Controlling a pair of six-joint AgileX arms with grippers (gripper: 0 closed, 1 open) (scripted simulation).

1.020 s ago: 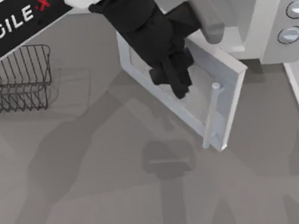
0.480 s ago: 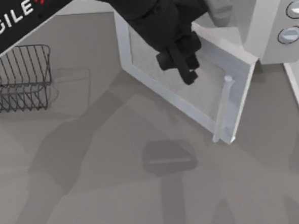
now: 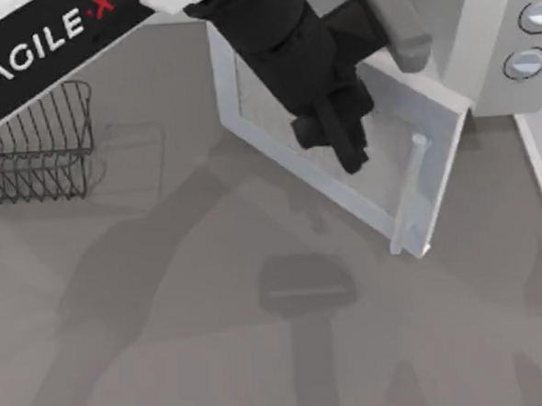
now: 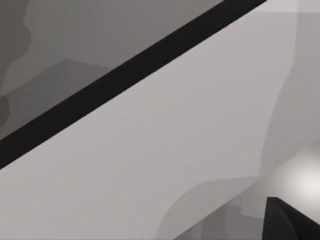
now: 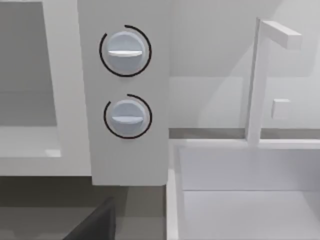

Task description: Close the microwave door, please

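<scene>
**Left claw against the half-open microwave door**

Left claw (image 3: 349, 149) over the window side of the microwave door (image 3: 394, 182); finger spread cannot be told. Door swung out at an angle from the microwave (image 3: 492, 51), its bar handle (image 3: 409, 195) just right of the claw. Two knobs (image 5: 125, 50) sit on the panel further right. Wire rack (image 3: 33, 144) stands well to the claw's left on the counter (image 3: 169, 338). A sink (image 5: 240, 190) adjoins the microwave.
</scene>
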